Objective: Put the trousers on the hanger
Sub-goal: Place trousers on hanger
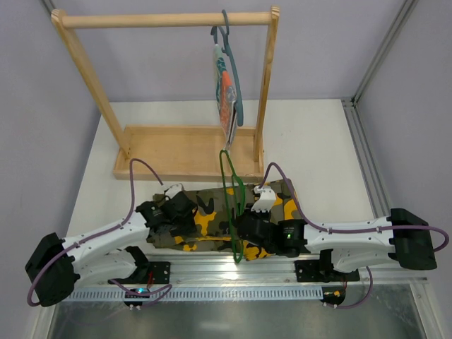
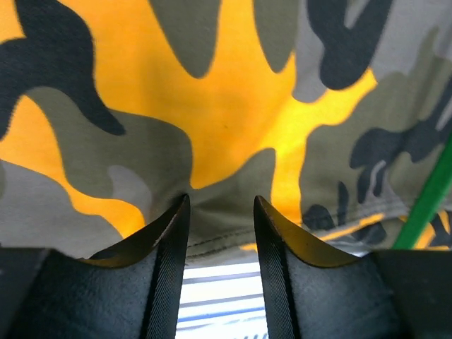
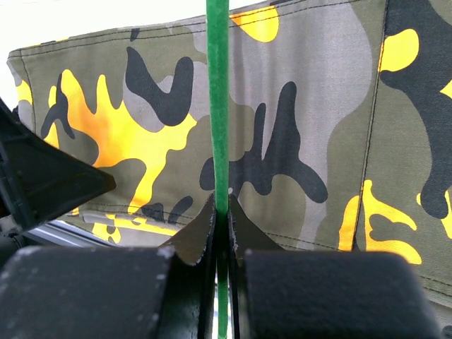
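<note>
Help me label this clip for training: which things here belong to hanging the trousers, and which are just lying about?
In the job: trousers, green hanger, left gripper, right gripper.
Just lying about: wooden rack, grey-blue hanger, striped cloth.

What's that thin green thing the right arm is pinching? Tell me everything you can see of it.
It is a hanger: a thin, bright green, wire-like frame with a matte surface. From above it shows as a narrow loop over the camouflage trousers near the table's front edge, one end pointing towards the wooden rack. The right gripper is shut on one bar of it. Its hook cannot be made out.
</note>
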Robot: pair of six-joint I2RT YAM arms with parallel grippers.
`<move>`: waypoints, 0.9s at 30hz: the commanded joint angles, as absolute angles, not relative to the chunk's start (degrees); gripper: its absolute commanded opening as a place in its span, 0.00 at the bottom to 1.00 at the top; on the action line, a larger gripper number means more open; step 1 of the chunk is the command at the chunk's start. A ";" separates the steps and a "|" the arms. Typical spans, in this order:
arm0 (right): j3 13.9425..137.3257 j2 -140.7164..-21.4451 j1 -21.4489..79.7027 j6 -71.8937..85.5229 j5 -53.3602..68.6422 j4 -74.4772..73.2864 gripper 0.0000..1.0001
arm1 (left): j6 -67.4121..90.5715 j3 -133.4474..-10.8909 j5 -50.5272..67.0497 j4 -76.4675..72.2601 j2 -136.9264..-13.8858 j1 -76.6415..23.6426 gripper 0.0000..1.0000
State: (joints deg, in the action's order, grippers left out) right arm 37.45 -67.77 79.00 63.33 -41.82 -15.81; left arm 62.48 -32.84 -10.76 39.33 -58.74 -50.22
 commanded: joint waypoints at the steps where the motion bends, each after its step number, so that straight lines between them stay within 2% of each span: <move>1: 39.11 -67.23 79.19 62.85 -43.77 -14.85 0.04 | 61.79 -34.10 -15.65 41.93 -61.43 -49.22 0.43; 5: 40.52 -68.46 79.19 62.40 -43.51 -14.77 0.04 | 62.05 -31.56 -15.38 39.91 -63.98 -47.29 0.44; 8: 40.43 -68.99 79.19 62.58 -43.51 -14.77 0.04 | 62.23 -31.55 -18.45 42.96 -62.93 -45.18 0.50; 11: 39.99 -69.52 79.10 63.19 -43.59 -14.85 0.04 | 62.23 -34.97 -24.92 47.44 -60.65 -44.74 0.55; 16: 41.48 -70.66 79.19 62.93 -43.42 -15.38 0.04 | 59.43 -42.35 -26.73 51.87 -59.15 -44.03 0.59; 19: 43.85 -71.36 79.10 61.79 -43.33 -15.56 0.05 | 52.22 -44.12 -15.41 38.45 -55.74 -45.35 0.66; 20: 44.47 -71.72 79.19 61.53 -43.24 -15.64 0.12 | 51.77 -43.16 -10.77 32.40 -54.68 -45.44 0.68; 21: 44.99 -72.24 79.19 61.35 -43.07 -15.73 0.14 | 51.85 -40.02 -3.24 27.12 -53.10 -45.44 0.70; 22: 46.04 -72.68 79.19 61.00 -42.89 -15.73 0.18 | 53.33 -38.69 -0.21 16.63 -52.74 -45.44 0.71; 24: 46.93 -74.18 79.19 60.73 -42.45 -15.73 0.25 | 55.28 -35.35 5.25 10.66 -53.69 -45.61 0.72; 27: 47.81 -75.76 79.19 60.38 -41.57 -15.30 0.26 | 56.69 -31.92 7.29 1.78 -55.02 -45.62 0.72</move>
State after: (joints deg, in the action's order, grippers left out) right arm 45.34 -74.46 79.00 61.45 -41.19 -16.67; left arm 56.12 -35.20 -0.82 17.08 -53.89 -45.45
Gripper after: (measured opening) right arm 0.256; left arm 0.716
